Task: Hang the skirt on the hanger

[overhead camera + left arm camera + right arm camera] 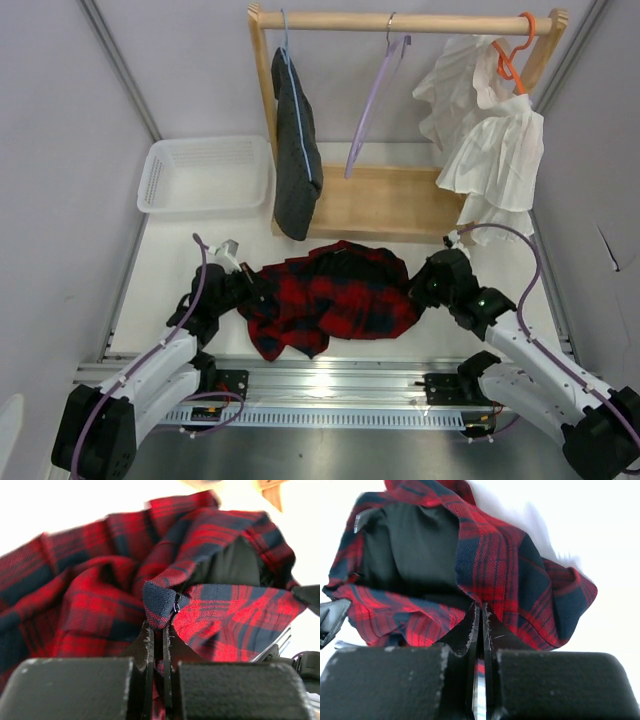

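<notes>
Upper centre: wooden clothes rack (400, 20) on the white table (170, 262). Its rail carries a dark grey speckled garment (293, 160) on a light blue hanger (300, 115) (left) and a white ruffled garment (487, 145) on an orange hanger (509, 62) (right). Left of it: white plastic basket (205, 172).

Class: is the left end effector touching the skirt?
Touching. The left wrist view shows the left end effector pinching a fold of the skirt, jaws shut.
</notes>
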Tool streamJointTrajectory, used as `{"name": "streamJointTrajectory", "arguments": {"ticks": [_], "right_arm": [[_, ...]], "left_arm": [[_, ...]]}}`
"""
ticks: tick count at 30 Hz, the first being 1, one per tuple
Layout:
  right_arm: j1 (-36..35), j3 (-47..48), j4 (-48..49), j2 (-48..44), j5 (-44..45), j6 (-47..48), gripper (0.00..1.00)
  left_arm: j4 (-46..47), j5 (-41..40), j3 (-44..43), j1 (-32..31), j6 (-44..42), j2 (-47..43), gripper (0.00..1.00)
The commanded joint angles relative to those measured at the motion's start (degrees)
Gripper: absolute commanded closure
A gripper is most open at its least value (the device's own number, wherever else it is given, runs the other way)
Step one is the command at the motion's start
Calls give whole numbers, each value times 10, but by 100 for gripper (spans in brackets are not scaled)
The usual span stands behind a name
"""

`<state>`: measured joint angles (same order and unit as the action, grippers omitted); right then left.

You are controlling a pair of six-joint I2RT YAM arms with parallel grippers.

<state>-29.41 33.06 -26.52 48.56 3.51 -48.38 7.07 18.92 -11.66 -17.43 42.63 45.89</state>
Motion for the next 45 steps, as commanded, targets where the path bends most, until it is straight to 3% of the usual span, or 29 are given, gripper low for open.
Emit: {"name": "streamJointTrajectory", "arguments": {"ticks": [1, 7, 11, 22, 26, 32, 37, 45], "right_arm": [[-42, -37, 43, -34, 63, -60, 100], [-125, -66, 58, -50, 123, -89, 100], [-161, -63, 43, -40, 163, -90, 100], [-180, -55, 46, -41, 188, -72, 100], [-183, -49, 37, -41, 198, -62, 100], [-186, -43, 33, -39, 193, -49, 100], [-185, -37, 31, -36, 191, -40, 100], [-184, -34, 27, -36, 183, -30, 100]], "left_arm": [[83, 8, 20, 4, 32, -18, 100], [96, 45, 39, 5, 19, -70, 79], [49, 50, 19, 4, 0, -120, 55], [-100, 26, -77, 5, -33, -204, 36], [-159, -50, -141, 4, -54, -145, 36], [-192, -81, -225, -8, -107, 8, 37], [-196, -12, -323, -10, -199, 147, 39], [-220, 73, -411, -17, -271, 270, 39]]}}
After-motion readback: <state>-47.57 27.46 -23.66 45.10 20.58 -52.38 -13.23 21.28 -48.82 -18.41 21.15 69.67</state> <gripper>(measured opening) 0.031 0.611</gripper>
